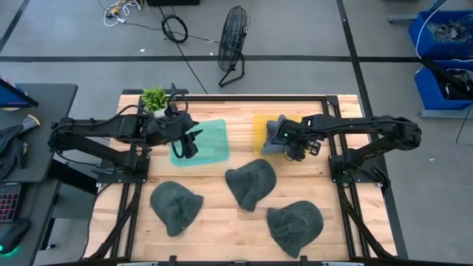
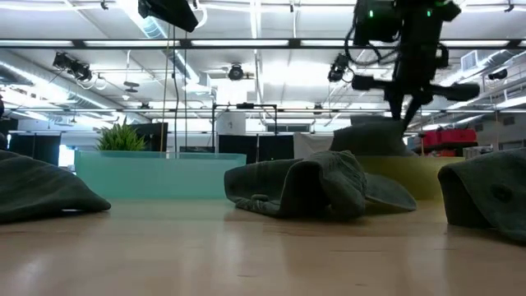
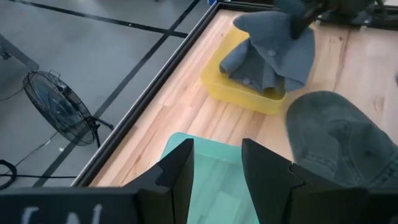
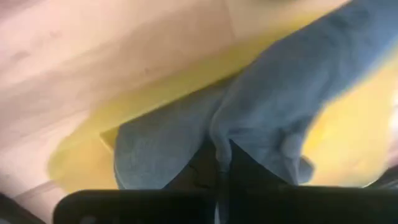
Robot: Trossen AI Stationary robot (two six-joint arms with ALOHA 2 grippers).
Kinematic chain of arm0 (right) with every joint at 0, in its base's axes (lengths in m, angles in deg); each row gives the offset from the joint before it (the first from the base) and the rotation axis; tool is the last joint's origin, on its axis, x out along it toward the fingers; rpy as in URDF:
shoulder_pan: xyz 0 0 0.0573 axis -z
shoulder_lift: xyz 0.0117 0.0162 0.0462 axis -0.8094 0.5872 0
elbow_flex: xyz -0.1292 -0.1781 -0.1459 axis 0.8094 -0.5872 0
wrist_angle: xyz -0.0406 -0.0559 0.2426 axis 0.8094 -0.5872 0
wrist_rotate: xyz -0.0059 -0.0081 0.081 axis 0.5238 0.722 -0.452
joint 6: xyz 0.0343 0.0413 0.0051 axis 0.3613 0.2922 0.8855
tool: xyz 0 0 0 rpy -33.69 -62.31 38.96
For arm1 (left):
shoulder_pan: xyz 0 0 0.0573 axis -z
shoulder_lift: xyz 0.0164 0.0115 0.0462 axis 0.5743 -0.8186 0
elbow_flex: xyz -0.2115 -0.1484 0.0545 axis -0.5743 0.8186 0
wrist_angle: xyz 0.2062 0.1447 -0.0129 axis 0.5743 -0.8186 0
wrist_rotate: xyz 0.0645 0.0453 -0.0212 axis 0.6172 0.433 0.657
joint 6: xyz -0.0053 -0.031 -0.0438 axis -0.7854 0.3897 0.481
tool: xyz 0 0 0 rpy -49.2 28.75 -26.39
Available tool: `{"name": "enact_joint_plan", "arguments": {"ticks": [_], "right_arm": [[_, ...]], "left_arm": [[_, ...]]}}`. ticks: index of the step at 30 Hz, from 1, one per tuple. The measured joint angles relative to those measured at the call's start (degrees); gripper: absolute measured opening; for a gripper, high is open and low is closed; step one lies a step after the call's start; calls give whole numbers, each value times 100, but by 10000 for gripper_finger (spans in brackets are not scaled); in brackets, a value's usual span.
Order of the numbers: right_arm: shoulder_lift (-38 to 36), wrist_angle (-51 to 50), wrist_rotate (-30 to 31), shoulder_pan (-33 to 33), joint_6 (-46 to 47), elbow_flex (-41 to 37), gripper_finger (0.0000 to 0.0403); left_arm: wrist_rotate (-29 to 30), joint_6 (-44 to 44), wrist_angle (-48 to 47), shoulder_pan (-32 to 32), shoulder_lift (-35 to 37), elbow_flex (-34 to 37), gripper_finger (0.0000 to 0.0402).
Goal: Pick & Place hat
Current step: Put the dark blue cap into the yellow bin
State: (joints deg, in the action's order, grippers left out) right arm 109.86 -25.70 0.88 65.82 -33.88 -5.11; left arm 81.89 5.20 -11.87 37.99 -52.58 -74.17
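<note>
A blue-grey hat point(image 3: 273, 53) sits in the yellow tray point(image 1: 262, 127) at the far right of the table. My right gripper point(image 4: 221, 163) is above it, shut on its cloth. My left gripper point(image 3: 217, 163) hovers open over the teal tray point(image 1: 211, 144), touching nothing. Three dark grey-green hats lie flat on the wood: one near left point(image 1: 176, 207), one in the middle point(image 1: 251, 183), one near right point(image 1: 295, 225). My right gripper pinches a raised fold of the blue-grey hat's cloth point(image 4: 219, 140) between its two shut fingers, coming from above and pointing down. The hat hangs slack below the fingers, and its lower part point(image 3: 249, 74) rests in the yellow tray.
A small potted plant point(image 1: 155, 100) stands at the table's far left corner, close behind my left arm. Bare wood lies between the trays and the three hats and along the near edge. A floor fan point(image 1: 233, 37) stands beyond the table.
</note>
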Motion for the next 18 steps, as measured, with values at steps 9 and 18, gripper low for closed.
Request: {"name": "enact_joint_plan", "arguments": {"ticks": [9, 18], "right_arm": [[8, 797, 1169, 92, 915, -597, 55], [-25, 906, 1941, -51, 1583, -345, 91]], "left_arm": [[0, 0, -2, 0, -2, 0, 138], [-2, 0, -38, 2, -2, 0, 138]]}}
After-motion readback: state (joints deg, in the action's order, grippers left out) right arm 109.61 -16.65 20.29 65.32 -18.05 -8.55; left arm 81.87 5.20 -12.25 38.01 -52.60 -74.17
